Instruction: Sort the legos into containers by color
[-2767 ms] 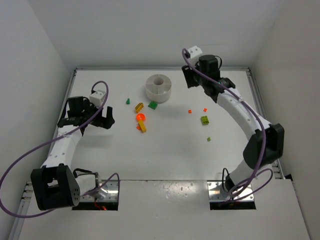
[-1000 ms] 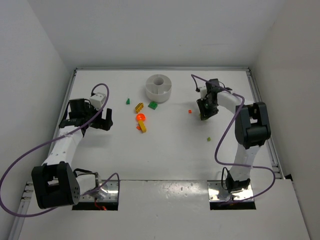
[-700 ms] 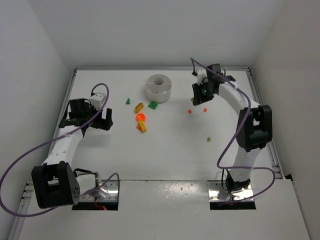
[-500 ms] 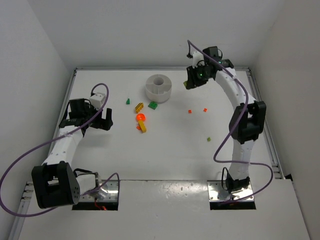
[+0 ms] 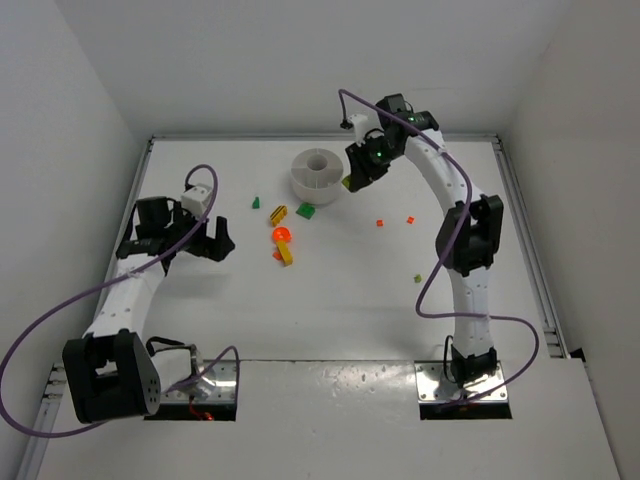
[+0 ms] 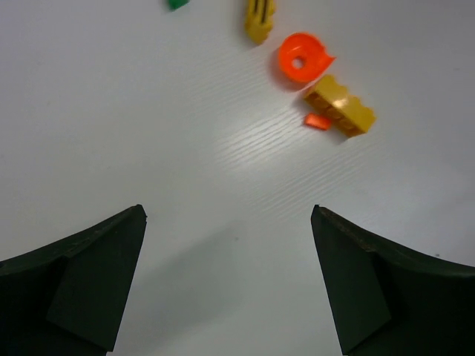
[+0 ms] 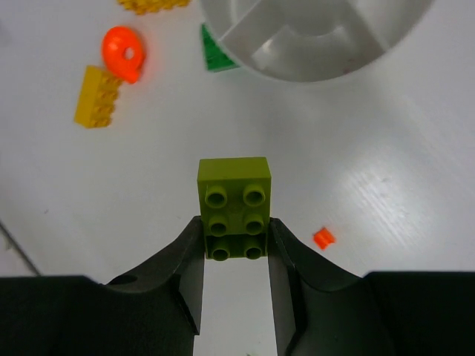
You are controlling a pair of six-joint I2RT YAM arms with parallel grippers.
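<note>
My right gripper (image 5: 352, 180) is shut on a lime brick (image 7: 234, 208) and holds it in the air just right of the white divided dish (image 5: 318, 176); the dish's rim shows in the right wrist view (image 7: 312, 70). On the table lie a green plate (image 5: 305, 211), a yellow ridged piece (image 5: 278, 212), an orange round piece (image 5: 282, 235), a yellow brick (image 5: 286, 255), a small green bit (image 5: 256, 202), three orange-red bits (image 5: 380, 222) and a tiny lime bit (image 5: 418, 278). My left gripper (image 5: 220, 240) is open and empty, left of the orange piece (image 6: 304, 59) and yellow brick (image 6: 339, 107).
White walls close in the table on three sides, with a raised rail along the back and right edges (image 5: 520, 200). Purple cables loop from both arms (image 5: 40, 330). The arm bases stand at the near edge (image 5: 190, 385).
My right arm has swung up and left from the table's right part to the dish's right side, carrying the lime brick picked from there. The left arm has barely moved.
</note>
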